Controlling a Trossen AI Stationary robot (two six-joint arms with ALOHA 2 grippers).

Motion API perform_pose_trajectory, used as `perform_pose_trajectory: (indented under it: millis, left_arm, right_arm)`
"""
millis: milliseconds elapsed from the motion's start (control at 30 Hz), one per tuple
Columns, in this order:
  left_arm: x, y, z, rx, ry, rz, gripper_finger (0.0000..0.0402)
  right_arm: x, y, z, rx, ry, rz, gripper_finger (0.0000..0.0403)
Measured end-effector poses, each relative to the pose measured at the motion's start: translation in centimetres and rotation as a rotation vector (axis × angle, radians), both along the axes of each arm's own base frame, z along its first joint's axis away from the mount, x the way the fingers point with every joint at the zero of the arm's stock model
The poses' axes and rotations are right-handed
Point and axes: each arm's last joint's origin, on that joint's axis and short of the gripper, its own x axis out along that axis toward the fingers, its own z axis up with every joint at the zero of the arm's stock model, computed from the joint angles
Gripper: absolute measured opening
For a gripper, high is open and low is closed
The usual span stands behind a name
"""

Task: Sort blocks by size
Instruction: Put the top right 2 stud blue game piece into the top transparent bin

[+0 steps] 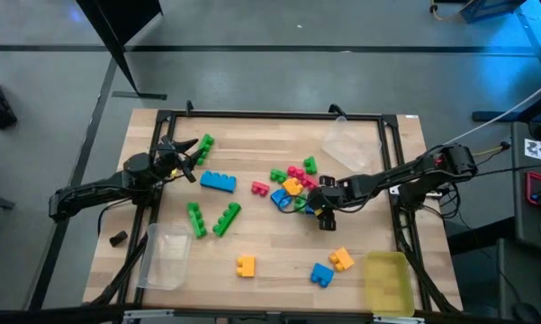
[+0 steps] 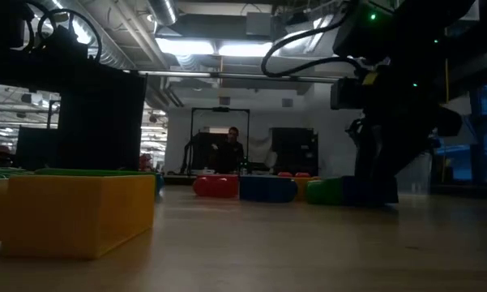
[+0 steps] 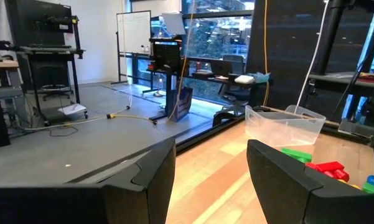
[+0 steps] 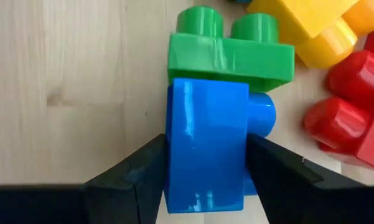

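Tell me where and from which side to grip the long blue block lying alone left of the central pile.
Grip the long blue block across its short width, on the two flat long side walls near the middle, coming straight down from above. It lies flat on the table with clear wood along both long sides, so the fingers should fit. The left gripper, fingers open, looks nearest.
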Motion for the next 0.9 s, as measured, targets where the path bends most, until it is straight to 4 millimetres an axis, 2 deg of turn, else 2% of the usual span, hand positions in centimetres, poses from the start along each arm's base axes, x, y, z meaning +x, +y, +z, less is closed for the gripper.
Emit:
perform_pose_trajectory:
  millis: [167, 367, 633, 767, 900]
  left_arm:
    - [0.0, 0.0, 0.0, 0.0, 0.0, 0.0, 0.0184]
    - [0.0, 0.0, 0.0, 0.0, 0.0, 0.0, 0.0184]
    - [0.0, 0.0, 0.0, 0.0, 0.0, 0.0, 0.0184]
    - [0.0, 0.0, 0.0, 0.0, 0.0, 0.0, 0.0184]
    - [0.0, 0.0, 0.0, 0.0, 0.0, 0.0, 0.0184]
  right_arm:
    - [0.0, 0.0, 0.0, -0.004, -0.005, -0.002, 0.0211]
    - [0.0, 0.0, 0.1, 0.005, -0.011, -0.025, 0.0169]
    - [0.1, 0.0, 0.2, 0.006, -0.006, -0.027, 0.0178]
    - [0.7, 0.1, 1.3, 0.014, 0.008, -0.019, 0.0195]
    - [1.4, 0.2, 3.2, -0.02, 0.026, 0.015, 0.0186]
